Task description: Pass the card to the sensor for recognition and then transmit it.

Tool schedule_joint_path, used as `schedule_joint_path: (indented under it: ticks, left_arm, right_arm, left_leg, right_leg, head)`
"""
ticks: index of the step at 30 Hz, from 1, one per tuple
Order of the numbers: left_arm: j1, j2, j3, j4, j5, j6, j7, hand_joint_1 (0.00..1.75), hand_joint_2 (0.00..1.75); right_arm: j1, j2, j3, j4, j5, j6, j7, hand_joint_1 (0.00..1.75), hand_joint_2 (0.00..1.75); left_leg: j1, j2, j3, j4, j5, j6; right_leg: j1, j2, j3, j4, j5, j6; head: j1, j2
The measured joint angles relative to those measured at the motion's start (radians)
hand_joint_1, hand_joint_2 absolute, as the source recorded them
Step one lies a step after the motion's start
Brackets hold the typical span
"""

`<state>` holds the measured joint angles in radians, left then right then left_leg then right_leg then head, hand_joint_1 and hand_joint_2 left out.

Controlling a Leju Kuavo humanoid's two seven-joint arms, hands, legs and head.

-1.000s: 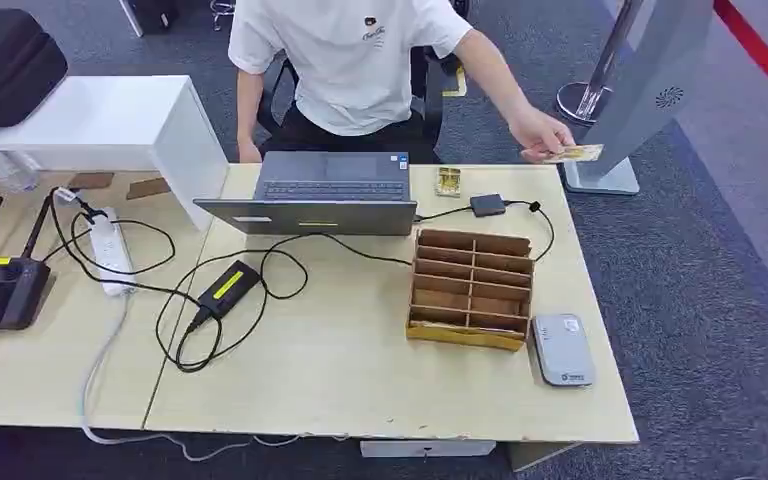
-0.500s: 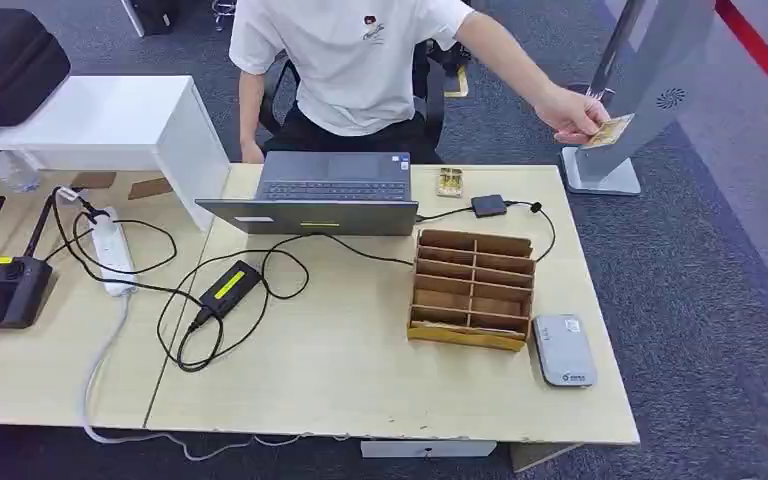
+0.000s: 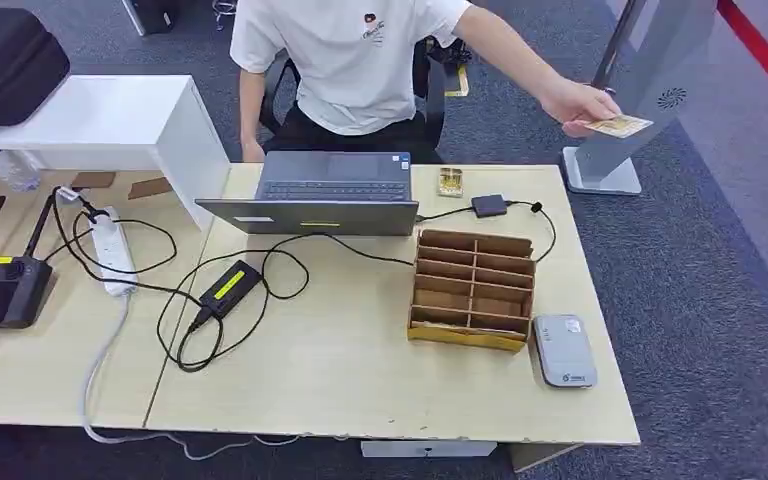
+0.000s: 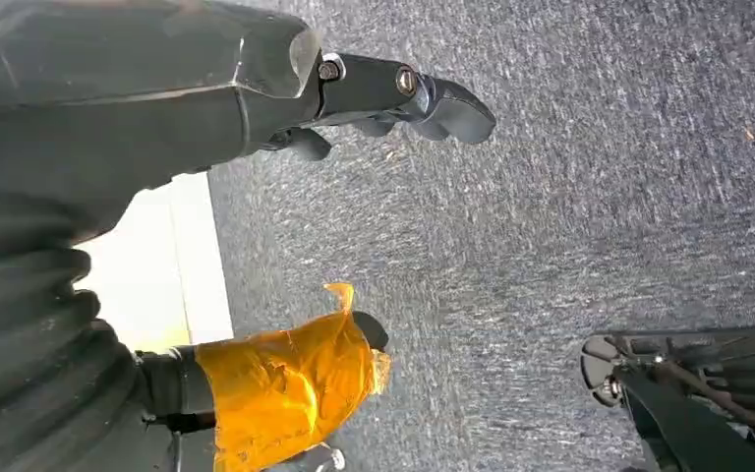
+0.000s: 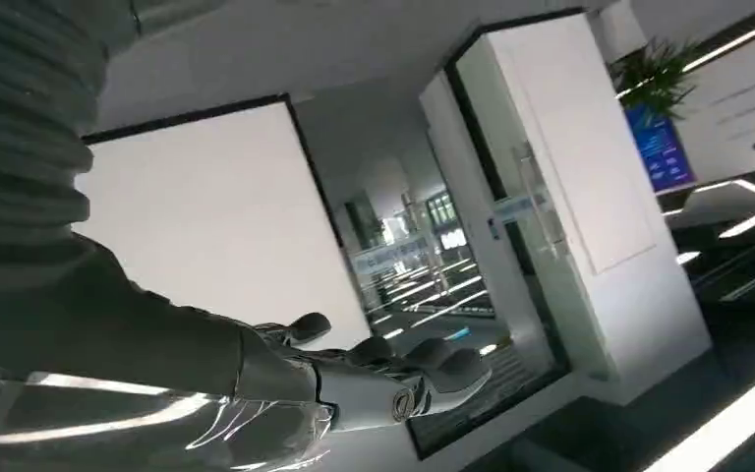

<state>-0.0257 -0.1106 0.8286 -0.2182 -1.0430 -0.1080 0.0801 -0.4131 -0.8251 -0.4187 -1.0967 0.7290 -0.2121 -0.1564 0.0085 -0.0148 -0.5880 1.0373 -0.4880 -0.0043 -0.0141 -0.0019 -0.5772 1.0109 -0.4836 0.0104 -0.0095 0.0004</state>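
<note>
My left robot hand hangs over grey carpet, fingers apart, holding nothing; my right robot hand is lifted toward a glass-walled interior, fingers spread and empty. The tabletop carries an open laptop, a wooden slotted organizer, a black power adapter among looped cables, and a grey card sensor just beside the organizer. Beyond the far right corner, a person's hand holds the card in the air, well apart from the sensor.
</note>
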Motion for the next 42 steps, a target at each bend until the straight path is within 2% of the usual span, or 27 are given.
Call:
schedule_joint_path:
  ticks: [3,6,8,12,15,18,22,29,35,42]
  left_arm:
    - [0.0,0.0,0.0,0.0,-0.012,-0.003,-0.006,0.0,1.75]
    - [-0.002,-0.001,0.0,0.0,-0.022,-0.01,-0.018,0.0,1.75]
    - [0.001,-0.001,0.0,0.0,-0.026,-0.016,-0.028,0.0,1.75]
    - [-0.006,-0.001,0.0,0.0,-0.043,-0.027,-0.07,0.0,1.75]
    - [-0.006,-0.005,0.0,0.0,-0.05,-0.034,-0.11,0.0,1.75]
    - [-0.003,-0.008,0.0,0.0,-0.055,-0.047,-0.156,0.0,1.75]
    - [-0.01,-0.013,0.0,0.0,-0.057,-0.075,-0.203,0.0,1.75]
    - [-0.013,-0.024,0.0,0.001,-0.055,-0.139,-0.256,0.0,1.75]
    - [-0.014,-0.031,0.0,0.007,-0.051,-0.19,-0.269,0.0,1.75]
    - [-0.013,-0.034,0.005,0.008,-0.049,-0.201,-0.257,0.0,1.75]
  right_arm:
    - [-0.041,0.045,0.096,0.005,0.011,-0.016,0.011,0.0,1.75]
    - [-0.053,0.057,0.155,0.006,0.023,-0.033,0.017,0.0,1.75]
    - [-0.093,0.087,0.2,0.014,0.027,-0.044,0.024,0.0,1.75]
    - [-0.127,0.152,0.326,0.033,0.046,-0.069,0.032,0.0,1.75]
    - [-0.131,0.168,0.362,0.038,0.05,-0.087,0.037,0.0,1.75]
    - [-0.164,0.224,0.428,0.059,0.062,-0.112,0.04,0.0,1.75]
    - [-0.194,0.302,0.509,0.103,0.078,-0.139,0.044,0.0,1.75]
    - [-0.275,0.466,0.647,0.206,0.105,-0.199,0.046,0.0,1.75]
    - [-0.325,0.573,0.726,0.28,0.125,-0.242,0.039,0.0,1.75]
    - [-0.354,0.632,0.762,0.33,0.126,-0.253,0.03,0.0,1.75]
  left_leg:
    - [0.0,-0.001,0.0,0.0,0.0,0.0]
    - [0.0,-0.007,-0.003,0.0,0.002,0.0]
    - [0.001,-0.006,-0.002,0.0,0.002,0.0]
    - [0.001,-0.005,0.0,0.001,0.003,-0.001]
    - [0.001,-0.013,-0.005,0.0,0.005,0.0]
    - [0.001,-0.008,-0.003,0.0,0.005,-0.001]
    - [0.001,-0.01,-0.004,0.0,0.006,-0.002]
    - [0.002,-0.007,-0.002,0.0,0.006,-0.002]
    - [0.002,-0.007,-0.002,0.0,0.006,-0.002]
    - [0.001,-0.007,-0.002,0.0,0.006,-0.002]
  right_leg:
    - [0.0,-0.001,0.0,0.0,0.0,0.0]
    - [0.0,-0.007,0.0,0.001,0.0,0.0]
    - [0.001,-0.005,-0.001,0.001,0.0,0.0]
    - [0.001,-0.004,-0.002,0.001,0.0,0.0]
    - [0.001,-0.013,-0.001,0.001,0.0,0.0]
    - [0.001,-0.007,-0.002,0.001,0.0,-0.001]
    - [0.001,-0.009,-0.002,0.002,0.0,-0.001]
    - [0.001,-0.006,-0.002,0.003,0.001,-0.001]
    - [0.001,-0.006,-0.002,0.003,0.001,-0.001]
    - [0.001,-0.006,-0.002,0.003,0.001,-0.001]
  head:
    - [0.0,0.0]
    - [0.0,0.0]
    - [0.001,0.0]
    - [0.0,0.0]
    - [0.001,0.0]
    - [0.0,0.0]
    - [0.0,0.0]
    - [0.0,0.0]
    - [0.0,0.0]
    - [0.0,0.0]
